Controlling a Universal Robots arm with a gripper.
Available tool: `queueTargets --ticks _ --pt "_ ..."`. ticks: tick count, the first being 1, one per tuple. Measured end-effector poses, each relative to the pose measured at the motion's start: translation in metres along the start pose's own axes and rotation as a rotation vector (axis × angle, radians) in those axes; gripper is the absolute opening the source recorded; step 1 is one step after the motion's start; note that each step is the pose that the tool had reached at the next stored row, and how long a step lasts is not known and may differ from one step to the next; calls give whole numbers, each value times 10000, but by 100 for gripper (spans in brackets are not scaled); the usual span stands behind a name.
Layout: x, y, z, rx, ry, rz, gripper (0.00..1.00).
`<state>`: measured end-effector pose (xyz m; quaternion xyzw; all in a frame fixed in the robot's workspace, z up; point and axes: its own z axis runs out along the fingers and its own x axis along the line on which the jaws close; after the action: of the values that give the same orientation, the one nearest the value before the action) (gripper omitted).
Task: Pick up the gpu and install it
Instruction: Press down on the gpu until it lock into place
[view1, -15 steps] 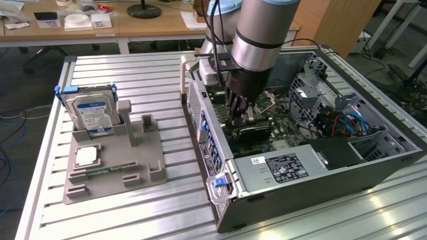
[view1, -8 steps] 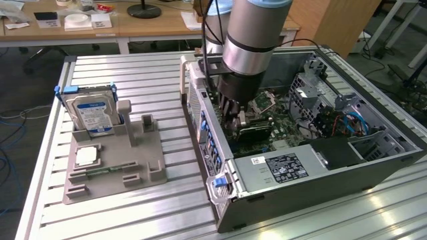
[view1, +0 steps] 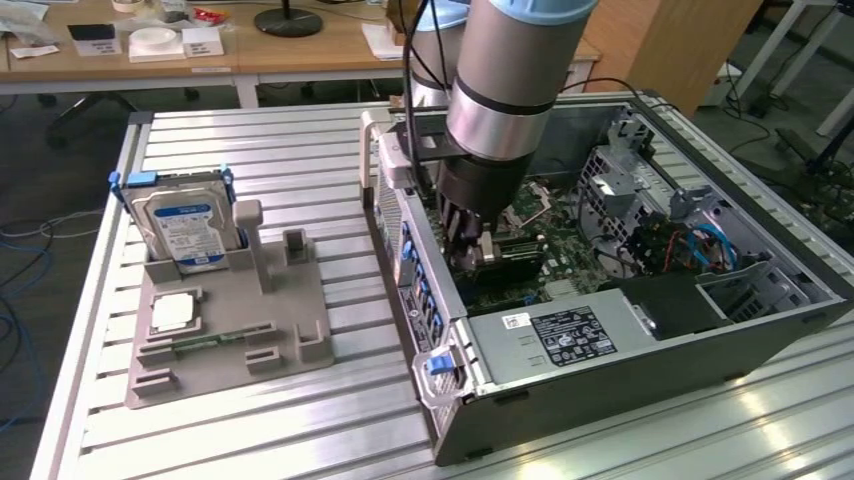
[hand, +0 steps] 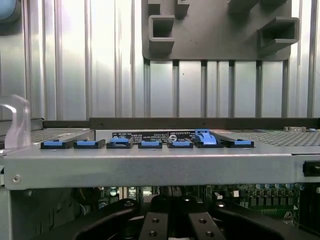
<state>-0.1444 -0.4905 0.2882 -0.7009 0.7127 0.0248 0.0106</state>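
Tool (view1: 470, 240) clenched, arm reaching straight down into the open computer case (view1: 747, 340).

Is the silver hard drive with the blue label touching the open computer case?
Apart. In the exterior view, the hard drive stands in the grey holder, and a strip of bare slatted table separates it from the computer case.

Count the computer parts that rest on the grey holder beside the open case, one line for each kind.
Hard drive: 1
Silver square chip: 1
Green memory stick: 1
Total: 3
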Motion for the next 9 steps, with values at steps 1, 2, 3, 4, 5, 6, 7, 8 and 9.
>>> queueTargets --ticks 1,2,3,4,5,6,7,8,9 --pt "0 2 0 -1 1 0 11" --pt "-1 6 0 -1 2 1 11" --pt "-1 10 0 -1 1 1 11" --pt "-1 16 0 -1 2 1 11" --pt "-1 26 0 -1 2 0 11" --pt "-2 33 1 -1 1 0 11" --pt "-5 36 2 0 1 0 11" --pt "-10 37 3 -1 2 0 11" --pt "-18 37 6 -1 2 -1 11"
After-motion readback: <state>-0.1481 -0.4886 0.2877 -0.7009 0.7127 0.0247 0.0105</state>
